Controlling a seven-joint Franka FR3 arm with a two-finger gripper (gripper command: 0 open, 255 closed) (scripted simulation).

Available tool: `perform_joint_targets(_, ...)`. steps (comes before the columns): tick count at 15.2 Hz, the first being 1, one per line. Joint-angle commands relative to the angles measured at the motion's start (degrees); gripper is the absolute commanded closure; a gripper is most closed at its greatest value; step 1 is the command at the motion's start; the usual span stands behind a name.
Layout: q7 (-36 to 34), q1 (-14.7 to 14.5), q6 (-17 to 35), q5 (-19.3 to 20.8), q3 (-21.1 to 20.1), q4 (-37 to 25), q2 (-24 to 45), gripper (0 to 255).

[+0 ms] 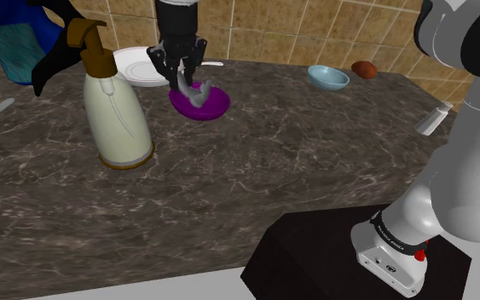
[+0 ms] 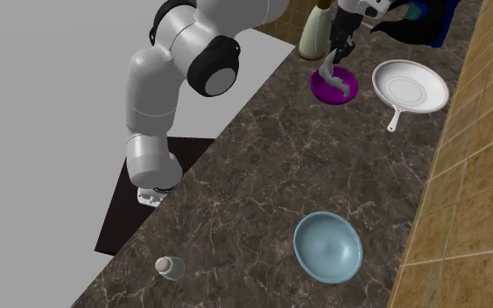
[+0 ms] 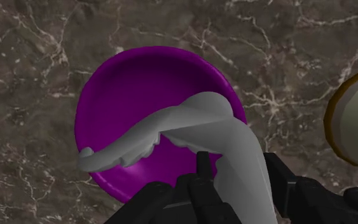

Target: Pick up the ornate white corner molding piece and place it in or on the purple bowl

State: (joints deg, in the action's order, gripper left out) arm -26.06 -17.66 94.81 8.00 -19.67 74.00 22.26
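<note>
Dark veined stone is laid across the counter [image 1: 272,179], and tan tiles are set along its back edge. The purple bowl [image 1: 202,104] [image 2: 334,87] [image 3: 145,95] is placed near that back edge, with a white frying pan just beside it on the wall side. The gripper [image 1: 182,75] [image 2: 334,54] [image 3: 238,172] is positioned directly above the bowl, and its 2 fingers are closed on the thick end of the pale grey corner molding piece [image 1: 191,92] [image 2: 330,72] [image 3: 190,124]. From the grip, the piece is hung downward and curved across the bowl's hollow, and its thin scrolled tip is carried out over the rim. Whether the bowl is touched by the piece cannot be told. A cream pump bottle [image 1: 118,115] is stood upright nearer the front edge. A light blue bowl [image 1: 327,77] [image 2: 327,247] is set well apart, farther along the back edge.
</note>
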Motion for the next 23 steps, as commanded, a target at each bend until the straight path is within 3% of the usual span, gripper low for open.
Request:
perform_joint_targets(1, -0.1, 0.3, 1.6, 0.0, 0.1, 2.1, 0.0, 255)
perform_joint_targets(7, -0.2, 0.7, 6.5, 0.0, 0.2, 7.3, -0.3, 255)
perform_joint_targets(15, -0.2, 0.5, 6.5, -0.1, 0.5, 7.3, -0.3, 255)
perform_joint_targets(16, -0.4, 0.4, 6.3, -0.3, 0.4, 7.8, -1.0, 0)
perform_joint_targets(21, -0.2, 0.5, 6.5, -0.1, 0.5, 7.4, -0.3, 0)
perform_joint_targets(23, -0.1, 0.1, 2.6, -0.1, 0.4, 3.1, -0.1, 0)
